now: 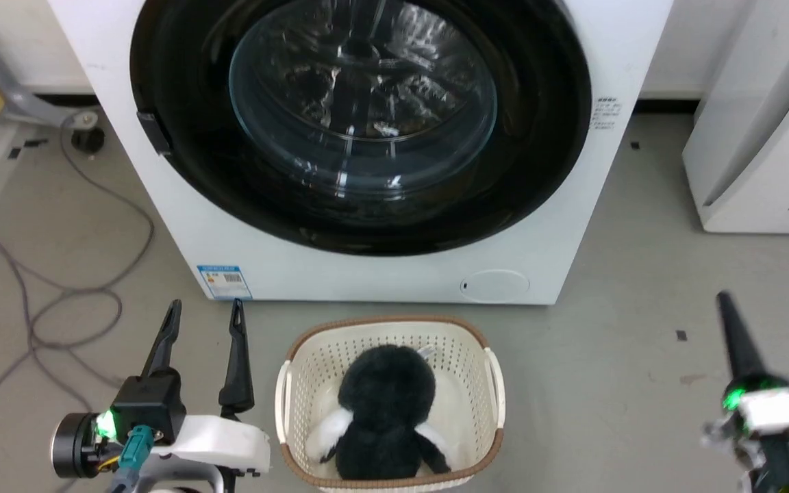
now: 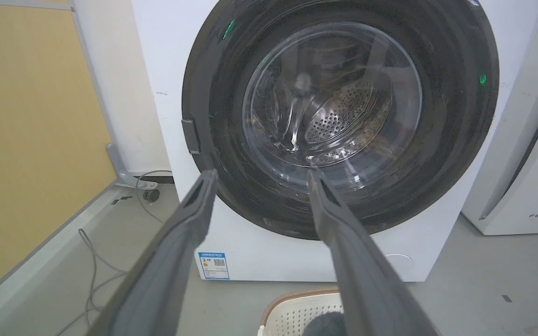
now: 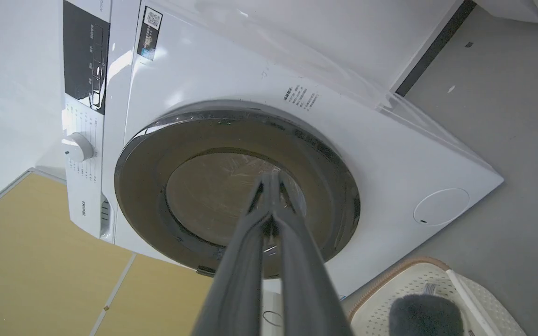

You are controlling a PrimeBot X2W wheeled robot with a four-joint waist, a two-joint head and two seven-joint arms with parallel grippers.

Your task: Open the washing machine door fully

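Observation:
The washing machine (image 1: 394, 274) is a white front-loader standing straight ahead of me. Its door (image 1: 364, 96), a glossy black ring around a clear glass bowl, lies flat against the front, closed. A small dark tab (image 1: 155, 130) sits on the door's left edge. My left gripper (image 1: 205, 306) hovers low at the left, open and empty, short of the machine's lower front; in the left wrist view it (image 2: 263, 173) points at the door (image 2: 456, 116). My right gripper (image 1: 724, 301) is low at the right, shut on nothing; from its wrist the fingertips (image 3: 269, 176) aim at the door (image 3: 147, 186).
A cream basket (image 1: 494, 383) holding a black-and-white plush toy (image 1: 387, 404) stands on the floor between my arms, just before the machine. Cables (image 1: 45, 301) trail over the floor at the left. A white FEELBIRD appliance (image 1: 764, 137) stands at the right, a yellow panel (image 2: 26, 140) at the left.

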